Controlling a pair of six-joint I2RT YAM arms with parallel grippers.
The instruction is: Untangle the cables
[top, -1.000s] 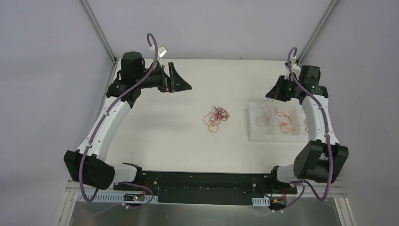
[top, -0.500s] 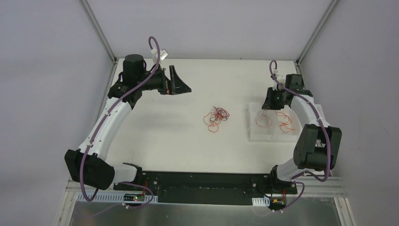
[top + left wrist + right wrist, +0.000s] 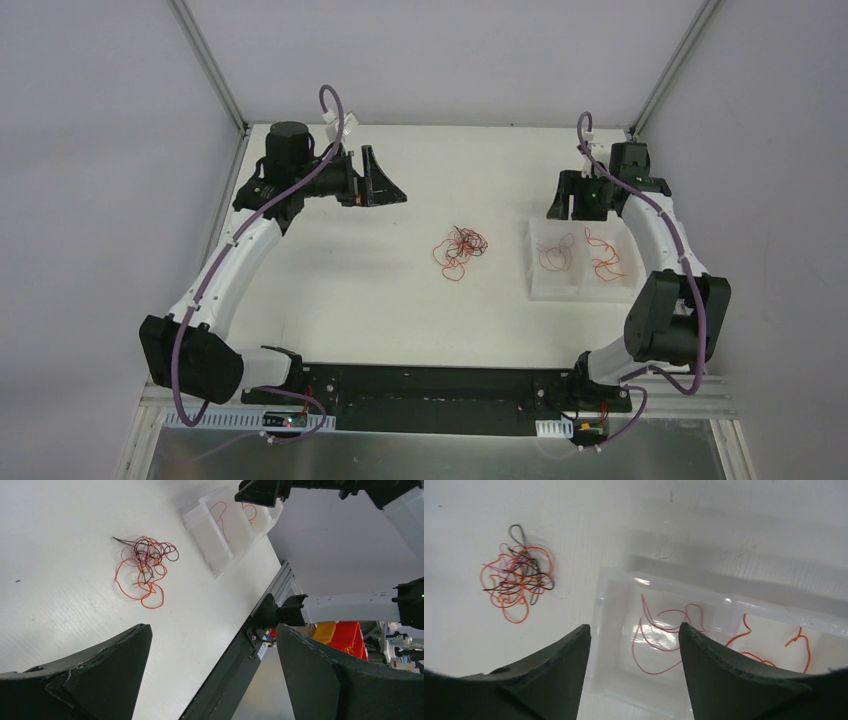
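The cables [image 3: 460,250] lie as a small wad of red-orange and black wire at mid-table, also in the left wrist view [image 3: 145,565] and the right wrist view [image 3: 516,582]. A clear three-compartment tray [image 3: 580,292] sits to the right. One loose red strand [image 3: 664,635] lies in its left compartment and another red strand [image 3: 774,652] in its middle one. My right gripper [image 3: 572,208] hovers over the tray's far left part, open, with nothing between its fingers [image 3: 634,626]. My left gripper [image 3: 388,180] hangs wide open and bare at the far left, well away from the wad [image 3: 212,627].
The tray [image 3: 215,555] has divider walls between its compartments. A black rail [image 3: 430,385] with both arm bases runs along the near edge. Metal frame posts [image 3: 210,60] rise at the far corners.
My right gripper came down over the tray's left compartment, opened and drew back a little. The strand it carried now lies in that compartment. The left arm has barely shifted.
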